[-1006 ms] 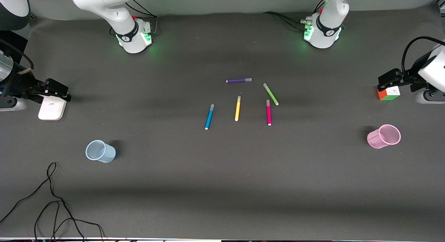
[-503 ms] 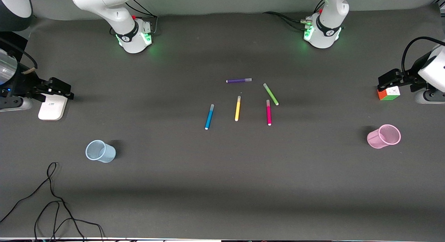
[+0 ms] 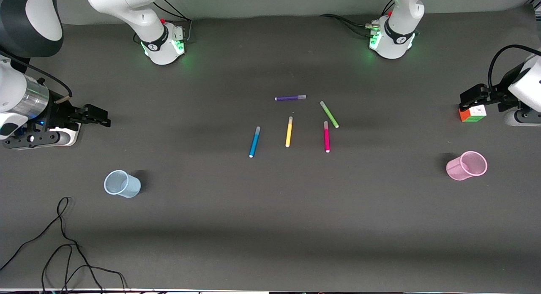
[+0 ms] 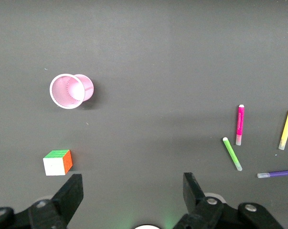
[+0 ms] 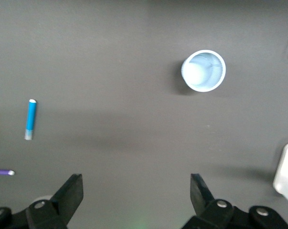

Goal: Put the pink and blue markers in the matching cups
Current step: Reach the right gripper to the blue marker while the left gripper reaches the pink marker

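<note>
The blue marker [image 3: 254, 142] and pink marker [image 3: 326, 136] lie flat mid-table, with a yellow pen [image 3: 289, 132] between them. The pale blue cup [image 3: 122, 184] stands toward the right arm's end, and the pink cup [image 3: 466, 165] toward the left arm's end. My right gripper [image 3: 101, 119] is open and empty, up over bare table beside a white box [image 3: 69, 138]. Its wrist view shows the blue cup [image 5: 204, 70] and blue marker [image 5: 30, 119] off from the gripper [image 5: 136, 186]. My left gripper [image 3: 468, 99] is open and empty over a colour cube [image 3: 472, 112]. Its wrist view shows the gripper [image 4: 134, 188], pink cup [image 4: 69, 90] and pink marker [image 4: 240, 125].
A green pen [image 3: 329, 114] and a purple pen [image 3: 290, 98] lie just farther from the front camera than the pink marker. A black cable [image 3: 63, 243] loops on the table near the front edge at the right arm's end.
My right gripper has swung away from over the white box toward the table's middle. The left arm, markers and cups have not moved.
</note>
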`<state>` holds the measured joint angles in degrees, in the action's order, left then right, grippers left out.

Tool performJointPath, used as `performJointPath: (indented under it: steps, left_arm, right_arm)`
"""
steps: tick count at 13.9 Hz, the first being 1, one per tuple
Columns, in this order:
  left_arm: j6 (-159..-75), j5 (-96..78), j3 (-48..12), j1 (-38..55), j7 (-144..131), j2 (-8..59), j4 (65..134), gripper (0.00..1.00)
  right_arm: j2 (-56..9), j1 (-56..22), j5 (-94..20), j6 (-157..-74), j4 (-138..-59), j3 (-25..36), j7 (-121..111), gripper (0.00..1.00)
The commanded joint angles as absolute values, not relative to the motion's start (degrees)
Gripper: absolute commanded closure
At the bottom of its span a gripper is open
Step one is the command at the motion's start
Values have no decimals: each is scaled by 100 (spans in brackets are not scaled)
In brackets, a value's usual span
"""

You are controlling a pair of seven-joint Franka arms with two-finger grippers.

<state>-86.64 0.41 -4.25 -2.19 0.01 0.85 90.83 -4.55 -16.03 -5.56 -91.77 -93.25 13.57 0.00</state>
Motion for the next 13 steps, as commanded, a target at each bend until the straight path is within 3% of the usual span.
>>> performJointPath:
  steps: [1,7,13]
  left_arm:
    - [-8543,62,-448,-176,-26,105,8983,97]
    - [-8525,62,-466,-167,-8,97,8974,100]
    - [-9016,44,-545,570,-868,421,9096,100]
  right_arm:
    - [-921,-1836,-1009,-9097,-8808,1380,316,1]
    - [-2353,-2512,-1529,-9097,-7894,1362,1501,1]
    - [-3523,-3005,-2178,-8982,-7866,1073,1966,1]
